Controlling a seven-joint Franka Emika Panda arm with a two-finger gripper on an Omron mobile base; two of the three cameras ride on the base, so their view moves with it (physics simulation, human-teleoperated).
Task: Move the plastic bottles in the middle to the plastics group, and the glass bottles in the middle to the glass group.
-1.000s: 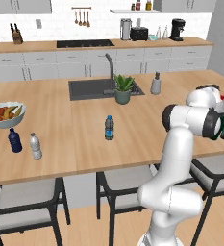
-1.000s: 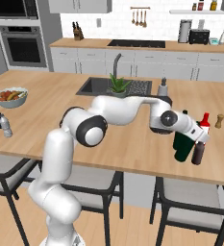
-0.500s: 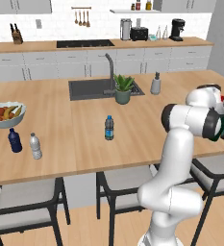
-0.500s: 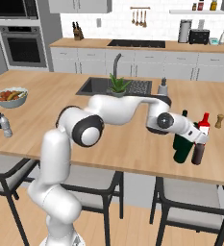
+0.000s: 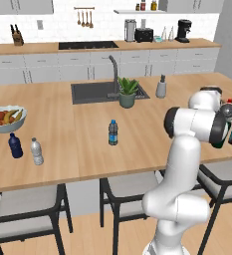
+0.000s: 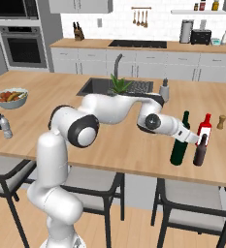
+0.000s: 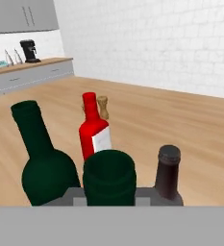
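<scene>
My gripper [image 7: 109,196] is shut around the neck of a dark green wine bottle [image 7: 108,177], whose top shows between the fingertips. Another green wine bottle [image 7: 42,168] stands to its left, the red bottle [image 7: 95,137] with a white label behind, and the slim brown bottle [image 7: 168,174] to its right. In the right base view the gripper [image 6: 194,139] reaches past a green bottle [image 6: 179,151] toward the red bottle [image 6: 204,127] and brown bottle [image 6: 200,151]. The small clear water bottle [image 5: 113,133] stands mid-counter. The navy bottle [image 5: 15,146] and silvery-clear bottle [image 5: 36,151] stand at the left.
A fruit bowl [image 5: 7,119] sits near the plastic pair. The sink [image 5: 95,92], a potted plant [image 5: 127,93] and a soap dispenser [image 5: 161,87] line the counter's middle. Two wooden shakers [image 6: 222,121] stand right of the glass bottles. Stools [image 6: 192,198] sit under the counter's front edge.
</scene>
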